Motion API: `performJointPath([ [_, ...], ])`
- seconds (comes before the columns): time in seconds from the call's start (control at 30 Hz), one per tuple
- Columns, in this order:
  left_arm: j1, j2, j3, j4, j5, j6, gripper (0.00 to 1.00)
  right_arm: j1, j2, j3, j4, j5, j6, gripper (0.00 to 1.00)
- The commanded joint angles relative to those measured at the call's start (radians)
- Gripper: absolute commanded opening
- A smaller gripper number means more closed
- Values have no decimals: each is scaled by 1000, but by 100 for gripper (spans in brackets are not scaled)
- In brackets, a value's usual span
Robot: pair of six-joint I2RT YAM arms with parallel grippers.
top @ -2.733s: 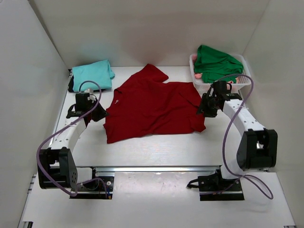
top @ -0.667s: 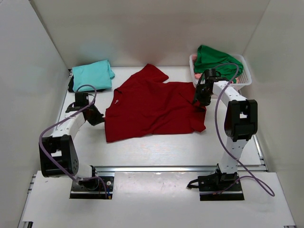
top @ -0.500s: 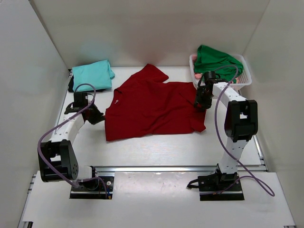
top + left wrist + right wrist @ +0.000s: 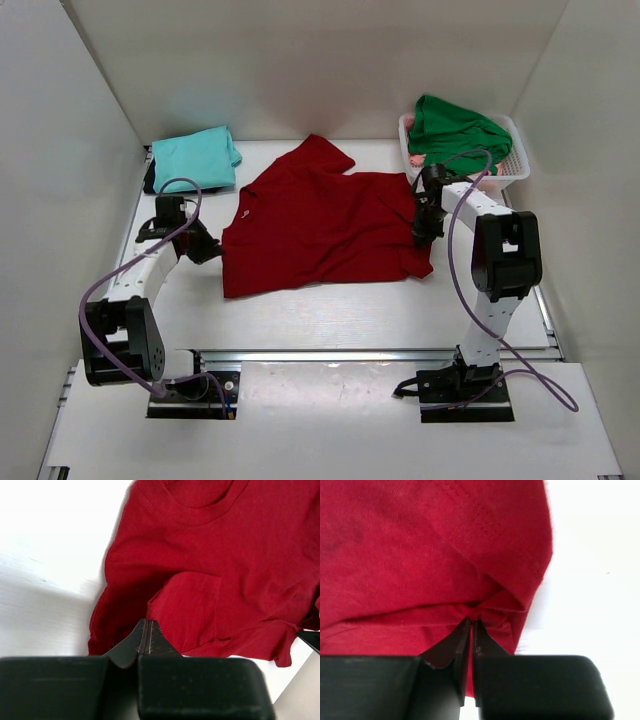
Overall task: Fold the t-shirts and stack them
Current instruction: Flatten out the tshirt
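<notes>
Light teal t-shirt (image 4: 197,155) lay in a flat bundle off the far-left corner of the dark red t-shirt (image 4: 320,225), apart from it. Left claw (image 4: 148,629) was pressed together at the red shirt's left edge, apparently nipping the sleeve hem with just its tips. The dark red t-shirt itself lay spread on the worktop (image 4: 330,310), collar to the left and one sleeve poking out at its far side. Right claw (image 4: 471,622) was clamped on a small pucker of cloth at the red shirt's right edge. Bright green t-shirt (image 4: 450,130) sat heaped in the basket (image 4: 515,165) just past the red shirt's far-right corner.

Risks:
- Both bites looked thin, so the cloth could slip out once lifted.
- The right pucker may hold only the top layer, which would let the layers part and the fold go crooked.
- Uneven lifting by the two arms would skew the shirt.
- Dragging the right edge toward the basket could snag it.
</notes>
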State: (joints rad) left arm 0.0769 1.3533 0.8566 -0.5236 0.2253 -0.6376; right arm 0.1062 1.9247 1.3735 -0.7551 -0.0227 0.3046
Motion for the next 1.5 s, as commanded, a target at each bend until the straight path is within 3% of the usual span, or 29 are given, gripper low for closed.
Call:
performJointPath([
  [0.0, 6, -48, -5, 14, 32, -13, 0, 10, -49, 27, -4, 20, -10, 0],
  [0.2, 26, -46, 156, -30, 26, -37, 0, -3, -159, 204, -81, -40, -13, 0],
  [0.33, 61, 54, 547, -88, 3, -27, 0, -26, -228, 403, -34, -178, -21, 0],
  [0.4, 83, 119, 834, -145, 0, -13, 0, -10, -245, 563, -33, -166, -28, 0],
  [0.43, 92, 154, 902, -168, -10, -8, 0, -4, -257, 622, -17, -142, -39, 0],
  [0.6, 113, 213, 1310, -211, -35, -7, 0, -40, -393, 664, 71, -121, -21, 0],
  [0.83, 86, 49, 1341, -90, -99, 19, 0, -49, -610, 619, 158, -120, -79, 0],
  [1.0, 27, -8, 1400, -82, -147, 88, 0, -63, -650, 651, 160, -183, -61, 0],
  [1.17, 18, -48, 1333, -26, -113, 79, 0, 0, -575, 725, 134, -195, -44, 0],
  [1.27, 33, -29, 1256, -21, -68, 41, 0, -37, -486, 745, 105, -330, 20, 0],
  [1.47, 75, 145, 1057, 7, 143, -117, 0, -14, -236, 803, -68, -440, 45, 0],
])
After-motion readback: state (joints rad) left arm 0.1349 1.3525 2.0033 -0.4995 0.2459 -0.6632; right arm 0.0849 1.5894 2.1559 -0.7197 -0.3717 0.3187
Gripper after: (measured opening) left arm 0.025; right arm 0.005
